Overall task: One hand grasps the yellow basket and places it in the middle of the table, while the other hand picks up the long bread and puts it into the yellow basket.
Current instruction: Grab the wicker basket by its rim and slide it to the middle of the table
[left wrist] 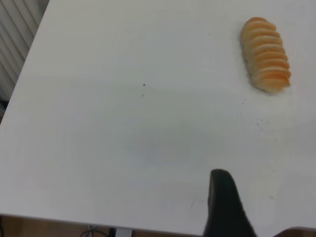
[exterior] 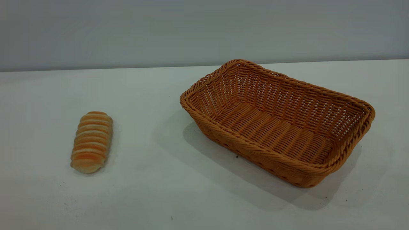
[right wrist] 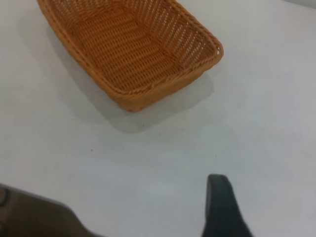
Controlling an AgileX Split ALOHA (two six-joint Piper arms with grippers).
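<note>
On table (exterior: 166, 191): long bread (exterior: 92, 141) well apart from yellow basket (exterior: 278, 123); jaws' state unclear.

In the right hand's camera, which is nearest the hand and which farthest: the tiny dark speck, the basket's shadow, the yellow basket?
1. the tiny dark speck, on the table just ahead of the right hand
2. the basket's shadow, farther along
3. the yellow basket, farthest

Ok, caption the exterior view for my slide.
Long bread lies left of the empty yellow basket on the white table; no gripper in view.
</note>
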